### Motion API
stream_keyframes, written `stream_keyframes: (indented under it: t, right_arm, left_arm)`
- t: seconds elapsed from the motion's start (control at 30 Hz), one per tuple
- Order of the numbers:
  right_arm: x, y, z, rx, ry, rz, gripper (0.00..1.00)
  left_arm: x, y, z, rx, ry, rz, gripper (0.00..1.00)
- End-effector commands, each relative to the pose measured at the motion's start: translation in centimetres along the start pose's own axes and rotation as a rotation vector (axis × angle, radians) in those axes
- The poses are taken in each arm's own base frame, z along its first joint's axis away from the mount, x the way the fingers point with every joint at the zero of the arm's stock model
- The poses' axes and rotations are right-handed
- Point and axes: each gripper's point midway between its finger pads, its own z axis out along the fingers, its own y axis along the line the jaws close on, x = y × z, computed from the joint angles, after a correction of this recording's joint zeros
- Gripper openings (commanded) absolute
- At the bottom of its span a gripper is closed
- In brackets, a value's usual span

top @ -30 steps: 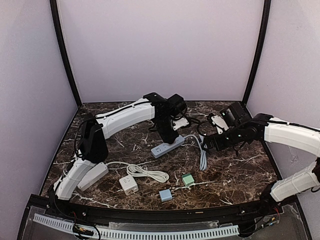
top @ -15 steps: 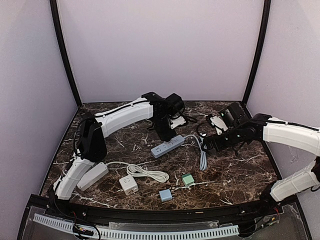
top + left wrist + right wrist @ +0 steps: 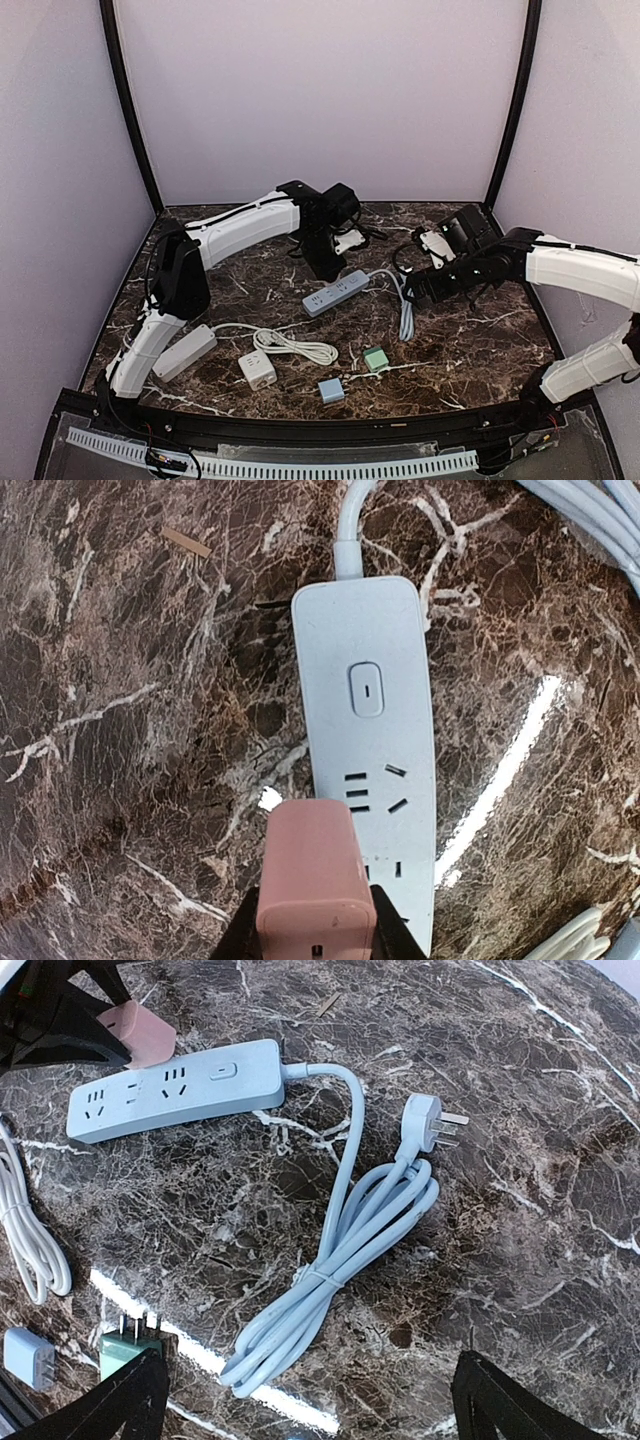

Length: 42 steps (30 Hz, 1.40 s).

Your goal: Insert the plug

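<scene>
One pink plug (image 3: 314, 875) clamped in left jaws, over the power strip (image 3: 372, 730) near its outlets, pins hidden | judged light, rigid, smooth plastic; best held by flat sides | right jaws wide apart, empty, above coiled cord (image 3: 340, 1260) | dark marble table (image 3: 120, 730) beneath

Plug (image 3: 315, 880) close by power strip (image 3: 372, 740)

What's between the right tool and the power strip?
A bundled light-blue cable lies between the open right tool and the power strip, clearest in the right wrist view.
</scene>
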Motion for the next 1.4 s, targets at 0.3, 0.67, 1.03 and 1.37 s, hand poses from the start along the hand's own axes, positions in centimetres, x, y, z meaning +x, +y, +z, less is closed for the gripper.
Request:
stream_keyframes:
  t: [0.3, 0.67, 1.03, 1.37]
  right_arm:
    - [0.3, -0.5, 1.0, 0.021, -0.005, -0.015, 0.99]
    - [0.4, -0.5, 1.5, 0.022, 0.001, -0.015, 0.99]
    - [0.6, -0.6, 1.4, 0.026, 0.006, -0.013, 0.99]
    - [1.0, -0.7, 1.3, 0.028, 0.01, -0.016, 0.99]
  left_arm:
    - [-1.6, -0.1, -3.6, 0.012, -0.076, -0.029, 0.01]
    - [-1.4, -1.8, -2.9, 0.107, -0.068, -0.052, 0.01]
    - [-1.1, -1.5, -1.2, 0.09, -0.046, -0.064, 0.01]
    - [-1.3, -1.5, -0.1, 0.084, -0.042, -0.063, 0.01]
